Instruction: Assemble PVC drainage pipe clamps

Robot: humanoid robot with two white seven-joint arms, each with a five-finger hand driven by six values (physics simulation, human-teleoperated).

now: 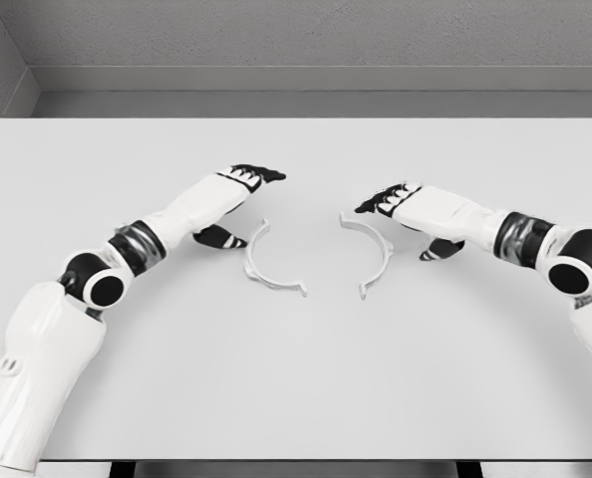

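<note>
Across nearly the whole view spreads a pale grey desk (296, 398), a strip of grey floor between its far edge and a grey wall. Two white robot arms lie over it, one entering from the near left corner, the other from the right edge, both reaching toward the middle of the desk.

Left hand (238, 199) sits left of centre, with dark fingers (259, 175) stretched out and loosely spread, pointing toward the far right, and its thumb angled down toward the desk; it holds nothing. Right hand (408, 211) mirrors it right of centre, with fingers extended toward the left and thumb hanging below; it too grips nothing.

Between the hands lie two thin white half-ring clamp pieces, flat on the desk and apart from each other. Left clamp half (266, 265) curves like a letter C, bulging toward the left hand and lying just beside its thumb. Right clamp half (373, 257) bulges toward the right hand, its far end just below that hand's fingertips. Their open sides face each other across a bare gap.
</note>
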